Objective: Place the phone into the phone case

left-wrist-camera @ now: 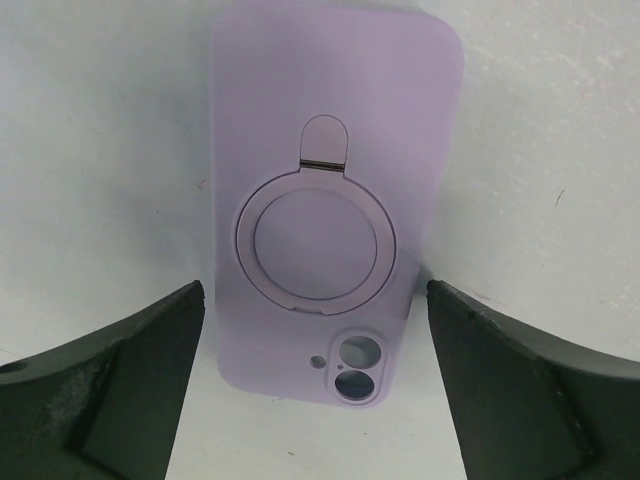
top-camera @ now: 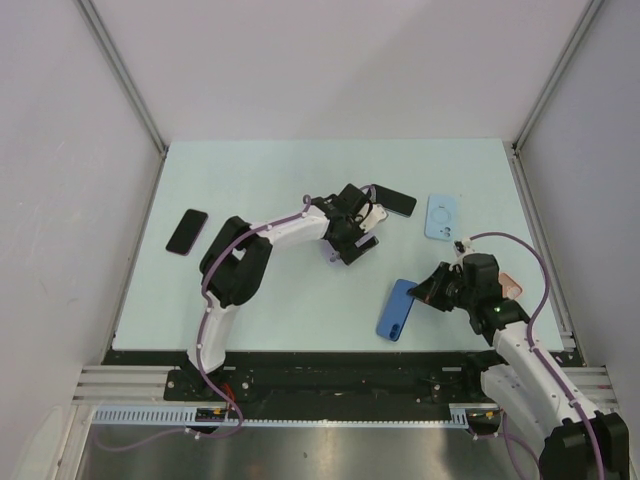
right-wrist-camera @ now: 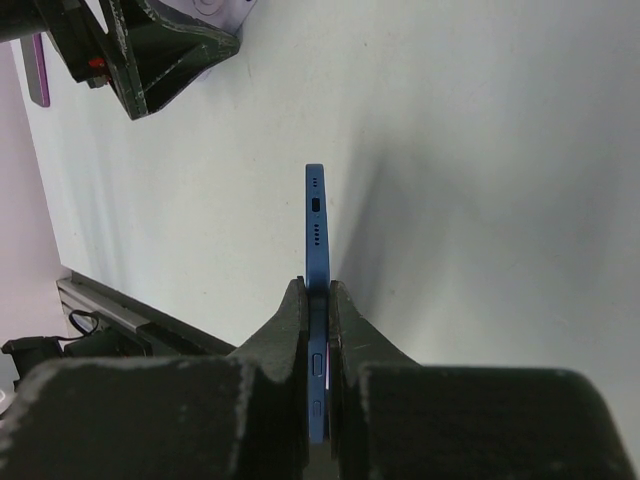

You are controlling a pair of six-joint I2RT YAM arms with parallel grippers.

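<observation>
Walls of white (top-camera: 60, 150) box in a pale mint tabletop (top-camera: 280, 180). Leftmost lies a flat black phone (top-camera: 187, 232); midway the left gripper (left-wrist-camera: 315, 292) hangs spread over a lilac silicone ring-stand case (left-wrist-camera: 335, 130); rightward, the right gripper (right-wrist-camera: 317, 286) pinches a blue slab phone (right-wrist-camera: 316, 225) edgewise, near the front.

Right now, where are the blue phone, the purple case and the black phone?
blue phone (right-wrist-camera: 317, 215): right wrist view, on its end edge near the port.
purple phone case (left-wrist-camera: 330, 70): left wrist view, plain back above the ring.
black phone (top-camera: 187, 232): top view, middle of its dark face.
</observation>
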